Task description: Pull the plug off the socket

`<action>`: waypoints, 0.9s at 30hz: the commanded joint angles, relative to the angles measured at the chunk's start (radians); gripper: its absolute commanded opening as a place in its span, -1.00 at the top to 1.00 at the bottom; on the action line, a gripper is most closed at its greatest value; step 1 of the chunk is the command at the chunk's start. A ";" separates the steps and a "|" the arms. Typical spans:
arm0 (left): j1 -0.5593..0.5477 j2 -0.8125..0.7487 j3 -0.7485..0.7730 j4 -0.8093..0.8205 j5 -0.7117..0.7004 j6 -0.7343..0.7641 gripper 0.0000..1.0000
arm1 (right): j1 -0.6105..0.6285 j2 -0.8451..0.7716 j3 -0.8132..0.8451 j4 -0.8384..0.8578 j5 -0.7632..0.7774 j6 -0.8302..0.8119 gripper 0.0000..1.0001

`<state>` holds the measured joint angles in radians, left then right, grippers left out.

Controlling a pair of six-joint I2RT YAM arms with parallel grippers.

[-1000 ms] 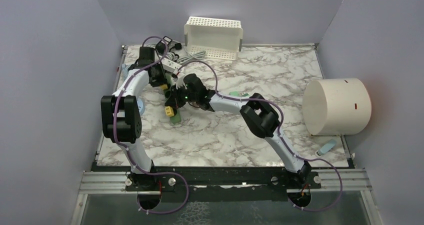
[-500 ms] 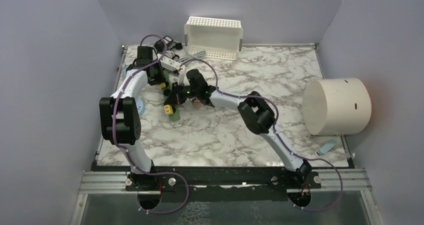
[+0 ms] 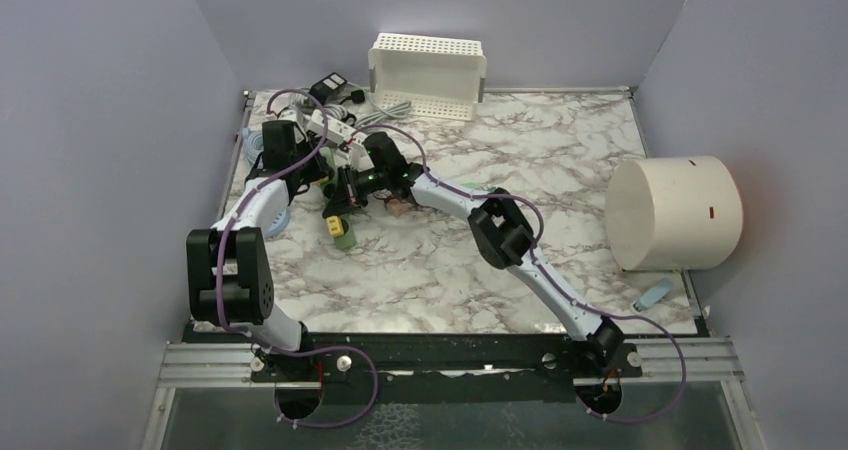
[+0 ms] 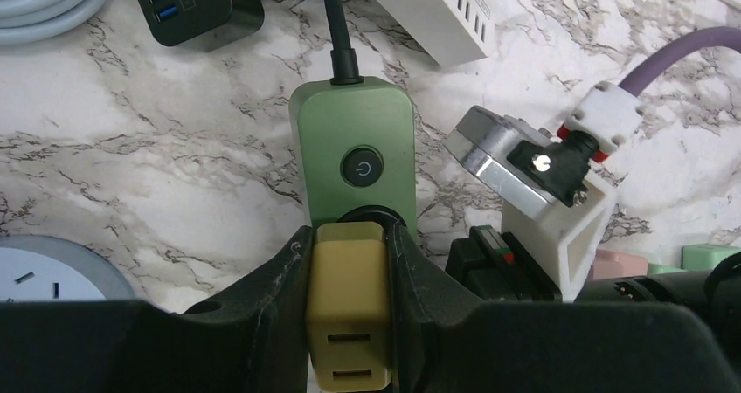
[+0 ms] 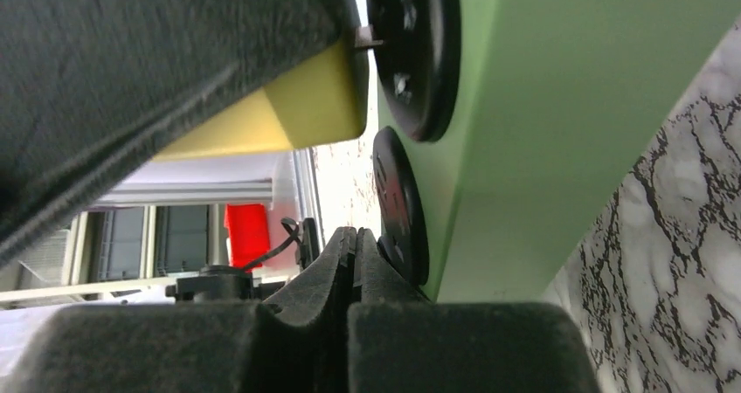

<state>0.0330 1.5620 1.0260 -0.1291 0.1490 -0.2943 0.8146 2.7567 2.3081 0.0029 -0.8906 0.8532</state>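
Marble table top [image 3: 560, 170] inside purple walls; white perforated basket [image 3: 425, 65] at far edge, white cylinder [image 3: 675, 213] at right. Green socket block [image 4: 354, 153] flat on the marble, far left, black cord [image 4: 336, 17] leaving its far end. Yellow plug [image 4: 349, 306] at the block's far round outlet, directly between the left gripper [image 4: 349, 266] fingers; jaws narrowed to plug width, pressing both flanks. Right wrist view: thin gap between plug and outlet face, metal prong bridging it. Right gripper [image 5: 354, 262] fully closed, nothing between fingers, tips at the block's lower black outlet, possibly touching.
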 commanded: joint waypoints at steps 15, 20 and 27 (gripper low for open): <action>-0.007 -0.312 -0.107 0.239 0.010 0.030 1.00 | -0.054 0.176 -0.015 -0.266 0.201 -0.018 0.98; -0.007 -0.324 -0.077 0.225 0.041 0.036 1.00 | -0.055 -0.008 -0.219 0.043 0.193 -0.065 0.98; -0.013 -0.391 0.002 0.202 0.323 0.035 1.00 | -0.123 -0.231 -0.320 0.414 0.297 0.052 0.46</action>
<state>0.0257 1.2438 0.9562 0.0601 0.2539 -0.2604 0.7631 2.6221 2.0262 0.2234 -0.7509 0.8616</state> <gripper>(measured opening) 0.325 0.200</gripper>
